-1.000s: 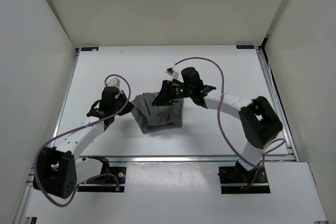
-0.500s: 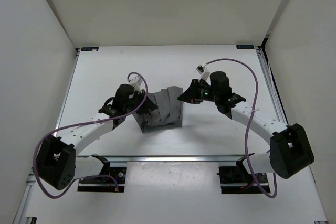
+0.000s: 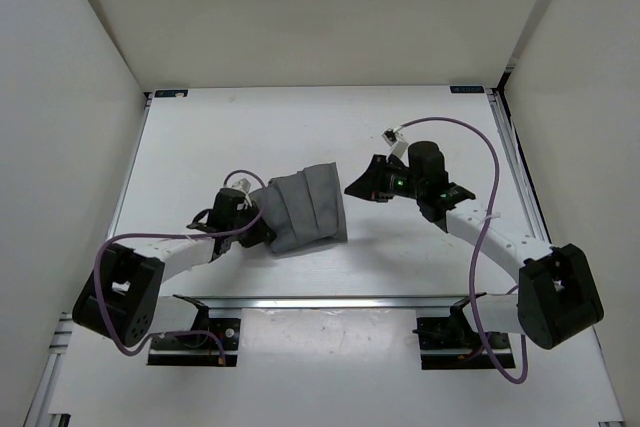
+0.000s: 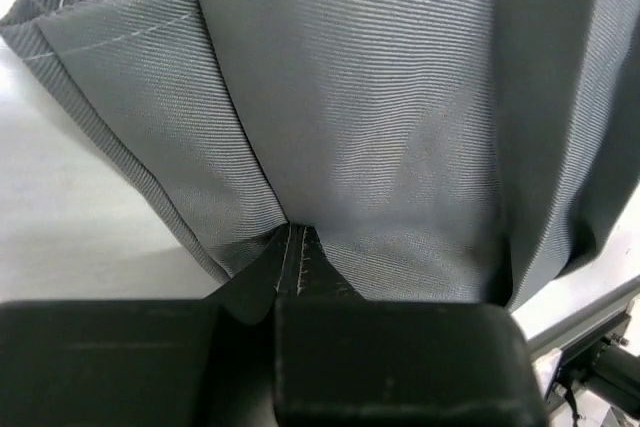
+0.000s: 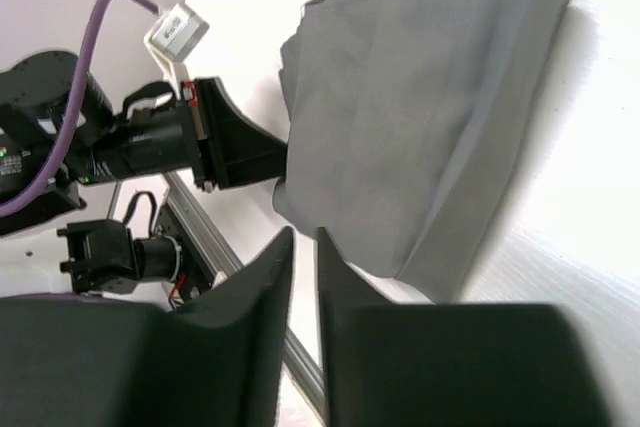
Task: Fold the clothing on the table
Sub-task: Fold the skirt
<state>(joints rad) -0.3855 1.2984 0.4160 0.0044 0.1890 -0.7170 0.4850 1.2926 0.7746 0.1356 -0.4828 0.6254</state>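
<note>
The clothing is a grey pleated bundle lying folded on the white table. My left gripper sits at its near-left edge, shut on a stitched seam. In the left wrist view, grey fabric fills the frame and the seam runs down into the left gripper. My right gripper hovers just right of the clothing, apart from it. In the right wrist view the right gripper shows a narrow gap with nothing in it, and beyond lie the clothing and the left gripper.
A silver rail runs along the table's near edge, with the arm bases in front of it. White walls enclose the left, right and back. A purple cable loops above the right arm.
The right gripper let go of the clothing and drew off to the right, its jaws narrowing. The left gripper moved down toward the table. The raised fabric now lies flatter.
</note>
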